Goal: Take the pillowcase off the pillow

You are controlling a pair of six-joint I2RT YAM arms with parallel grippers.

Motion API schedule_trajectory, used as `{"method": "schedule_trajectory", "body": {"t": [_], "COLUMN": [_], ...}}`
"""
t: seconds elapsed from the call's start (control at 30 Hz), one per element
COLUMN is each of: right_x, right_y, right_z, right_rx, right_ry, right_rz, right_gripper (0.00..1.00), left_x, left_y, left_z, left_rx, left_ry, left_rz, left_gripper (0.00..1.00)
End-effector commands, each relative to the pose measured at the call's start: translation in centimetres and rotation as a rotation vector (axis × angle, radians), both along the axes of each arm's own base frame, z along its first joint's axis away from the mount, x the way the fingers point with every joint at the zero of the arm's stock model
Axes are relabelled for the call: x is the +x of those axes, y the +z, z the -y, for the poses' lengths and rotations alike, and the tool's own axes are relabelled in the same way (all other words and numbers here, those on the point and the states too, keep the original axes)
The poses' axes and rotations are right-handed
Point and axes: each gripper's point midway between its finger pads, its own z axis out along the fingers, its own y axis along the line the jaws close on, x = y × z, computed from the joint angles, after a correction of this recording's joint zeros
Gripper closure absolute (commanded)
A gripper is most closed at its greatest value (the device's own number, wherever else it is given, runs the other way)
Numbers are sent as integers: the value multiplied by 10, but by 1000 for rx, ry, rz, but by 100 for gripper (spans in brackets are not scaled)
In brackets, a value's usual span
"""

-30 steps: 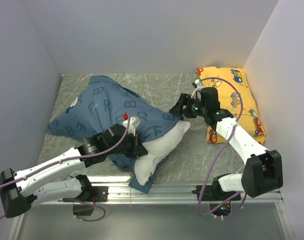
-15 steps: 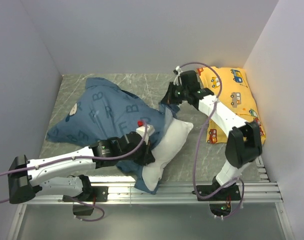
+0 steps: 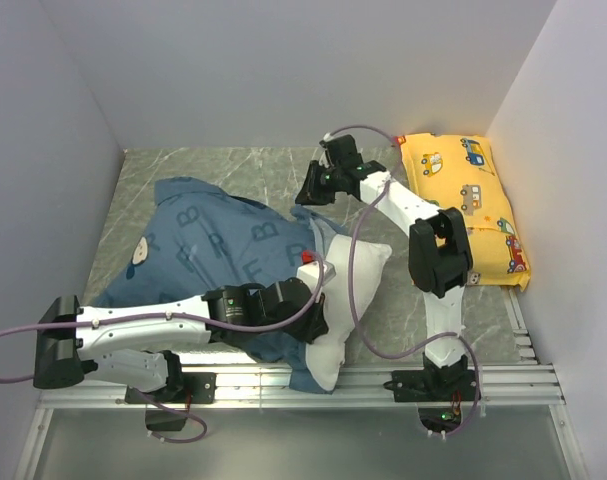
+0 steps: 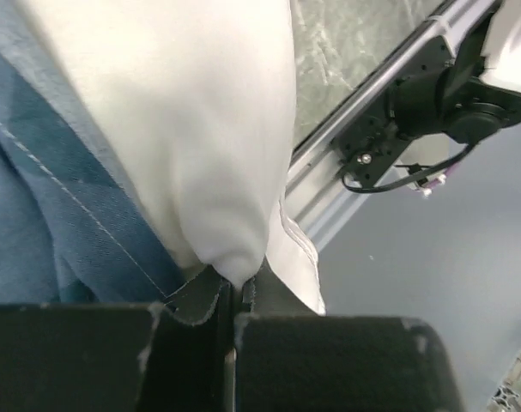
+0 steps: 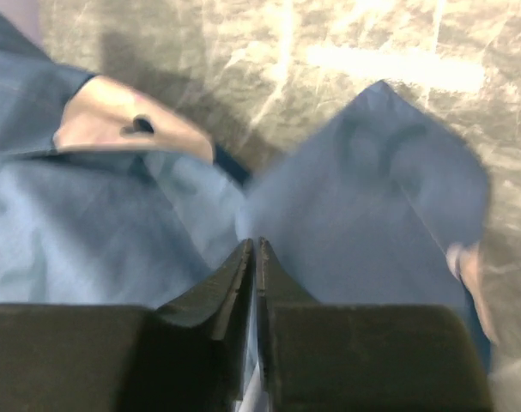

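Pillowcase (image 3: 208,250) lies spread over the left half of the counter (image 3: 243,165), from the middle of the left edge down twd the near edge, pale letters showing on the blue. Pillow (image 3: 355,285) is partly out. Its white end pokes from the cover's open side near the middle of the near edge, w/ the bottom corner hanging over the metal rail (image 3: 503,378) there; the rest is hidden in the cover. Left arm reaches in low along the near edge, w/ the left gripper (image 3: 318,318) at the pillow's near side, right where white meets blue. In the left wrist view its jaws are nearly closed, only a sliver btwn them. They pinch a tip of the white pillow fabric, and the cover's stitched blue edge sits just beside them on the left. Beyond the pillow that view shows the rail and the right arm's base (image 4: 449,86). Right arm stretches from the near right corner across to the middle of the counter, twd the far edge. The right gripper (image 3: 309,188) sits at the cover's far right corner. In the right wrist view, a bit blurred, its jaws are narrow and right at a fold of blue cloth, w/ a blue flap spread over grey counter beyond and a pale patch w/ a dark mark on the left. A yellow car-print pillow (image 3: 468,205) lies along the right edge up to the far right corner, apart from the blue cover.
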Motion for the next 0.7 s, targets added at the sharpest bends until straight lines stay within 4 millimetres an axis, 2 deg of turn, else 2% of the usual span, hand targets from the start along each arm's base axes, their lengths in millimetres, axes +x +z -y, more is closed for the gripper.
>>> {"method": "schedule_trajectory", "body": {"t": [0.0,0.03,0.07,0.1,0.13,0.17,0.2,0.23,0.27,0.37,0.43,0.47,0.53,0.57,0.6,0.63,0.67], "right_x": [8,6,3,2,2,-2,-4,-4,-7,-15,-19,-30,-40,-54,-61,-80,-86], "right_y": [37,47,70,81,95,123,136,157,170,204,209,225,234,240,239,234,235], "right_z": [-3,0,9,14,19,25,29,32,40,51,63,69,80,88,93,101,107], "right_rx": [38,50,71,74,71,81,83,97,96,132,135,145,139,142,141,137,141], "right_ry": [12,8,-1,-8,-17,-24,-27,-32,-47,-72,-113,-125,-152,-166,-174,-184,-201], "right_rz": [135,154,191,202,221,262,287,322,328,365,363,396,426,451,459,464,489], "right_gripper": [70,50,42,29,25,22,17,15,13,12,12,12,12,12,12,12,12], "left_x": [-5,3,15,20,25,37,44,48,60,79,90,98,110,121,126,131,138], "left_y": [52,54,58,67,73,79,90,94,98,107,109,111,116,119,121,122,128], "left_z": [17,16,14,15,15,12,14,16,15,23,31,32,36,33,35,34,32], "left_rx": [-140,-146,-164,-200,-222,-237,-265,-275,-284,-305,-304,-312,-331,-340,-346,-352,-366], "left_ry": [-46,-26,1,8,14,37,45,35,54,53,56,65,83,108,117,129,141], "left_rz": [28,34,38,49,58,69,85,92,100,108,110,108,109,112,109,105,113], "left_gripper": [100,100,99,94,92,90,86,85,85,81,77,75,68,65,57,52,47]}}
